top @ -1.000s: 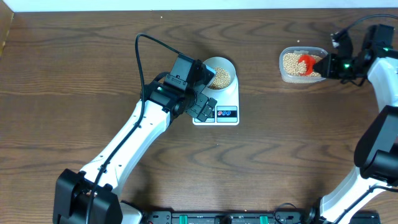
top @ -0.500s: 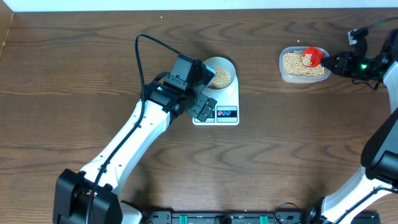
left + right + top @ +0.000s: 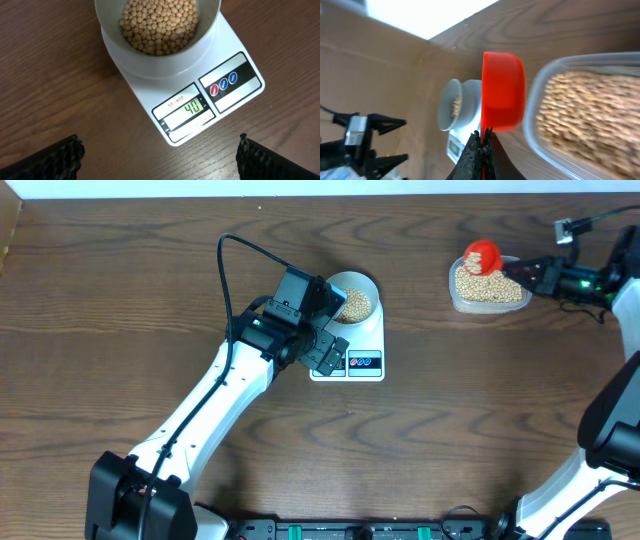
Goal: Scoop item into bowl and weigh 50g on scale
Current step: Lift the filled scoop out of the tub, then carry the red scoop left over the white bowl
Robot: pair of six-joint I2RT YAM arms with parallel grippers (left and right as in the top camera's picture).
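The bowl [image 3: 352,297] holds tan beans [image 3: 159,24] and stands on the white scale [image 3: 362,345]; the scale's display [image 3: 187,108] reads 40 in the left wrist view. My left gripper [image 3: 159,155] is open and empty, hovering over the scale's left edge. My right gripper [image 3: 528,272] is shut on the handle of a red scoop [image 3: 482,257], which is lifted over the left end of the clear tub of beans [image 3: 490,285]. In the right wrist view the scoop [image 3: 503,92] shows its underside; its contents are hidden. The bowl [image 3: 454,104] shows beyond it.
The left arm [image 3: 215,405] stretches diagonally from the front left to the scale. The table's far edge meets a white wall behind the tub. A black rail [image 3: 360,530] runs along the front edge.
My right gripper has raised the red scoop out of the beans in the tub and moved it left, toward the tub's left end. The left arm has not moved.
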